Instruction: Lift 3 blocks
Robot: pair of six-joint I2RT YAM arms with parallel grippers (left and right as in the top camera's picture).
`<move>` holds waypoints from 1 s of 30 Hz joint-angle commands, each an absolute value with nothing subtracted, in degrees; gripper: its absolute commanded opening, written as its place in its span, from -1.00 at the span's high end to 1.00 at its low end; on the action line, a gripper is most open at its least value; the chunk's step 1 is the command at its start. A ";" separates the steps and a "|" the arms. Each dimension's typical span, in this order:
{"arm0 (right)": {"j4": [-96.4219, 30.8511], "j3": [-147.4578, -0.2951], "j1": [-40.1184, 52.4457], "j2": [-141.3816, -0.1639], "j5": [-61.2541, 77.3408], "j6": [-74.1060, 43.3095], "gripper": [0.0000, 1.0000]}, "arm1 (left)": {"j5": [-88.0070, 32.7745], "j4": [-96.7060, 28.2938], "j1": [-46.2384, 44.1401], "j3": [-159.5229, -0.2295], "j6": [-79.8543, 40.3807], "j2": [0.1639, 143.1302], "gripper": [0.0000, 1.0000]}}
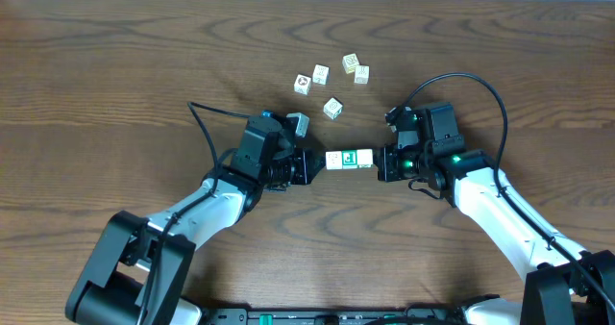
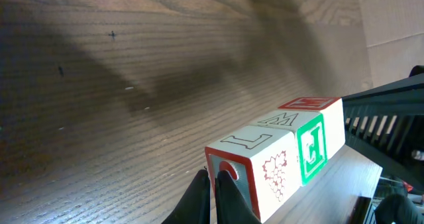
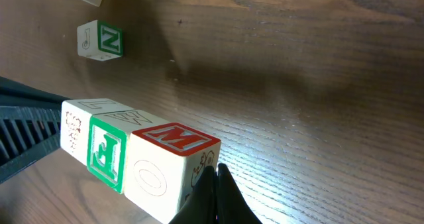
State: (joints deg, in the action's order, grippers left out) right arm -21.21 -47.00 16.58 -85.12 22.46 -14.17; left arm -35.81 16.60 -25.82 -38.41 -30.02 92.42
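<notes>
Together, closed left fingers [image 2: 232,201], closed right fingers [image 3: 225,197], pressing blocks [image 1: 350,159] row (L, F, M)

Overhead looks straight down; 2 wrist cams, close, opposed, share blocks [image 1: 350,159].

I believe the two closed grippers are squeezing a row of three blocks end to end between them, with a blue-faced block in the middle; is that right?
Not quite: the middle block has a green face, not blue, as the right wrist view shows. The rest holds: the left gripper and right gripper, both closed, squeeze the row of three blocks end to end.
</notes>
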 commanded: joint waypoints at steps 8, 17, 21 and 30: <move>-20.80 -48.77 18.48 -84.20 34.96 -13.21 0.98 | -42.61 18.11 -27.73 -41.98 -30.30 88.90 0.86; -20.97 -49.60 18.48 -84.20 34.96 -13.19 0.97 | -42.61 18.09 -27.73 -41.98 -30.30 88.90 0.85; -21.06 -49.82 18.48 -84.20 34.94 -13.19 0.98 | -42.54 17.50 -27.75 -41.98 -30.30 88.90 0.86; -21.04 -49.84 18.48 -84.20 34.74 -13.19 0.98 | -41.54 15.73 -27.75 -41.98 -29.87 88.90 0.85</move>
State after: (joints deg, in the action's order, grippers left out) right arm -21.63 -48.05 16.58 -85.12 22.20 -14.11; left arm -35.81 14.44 -25.82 -38.79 -30.00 89.78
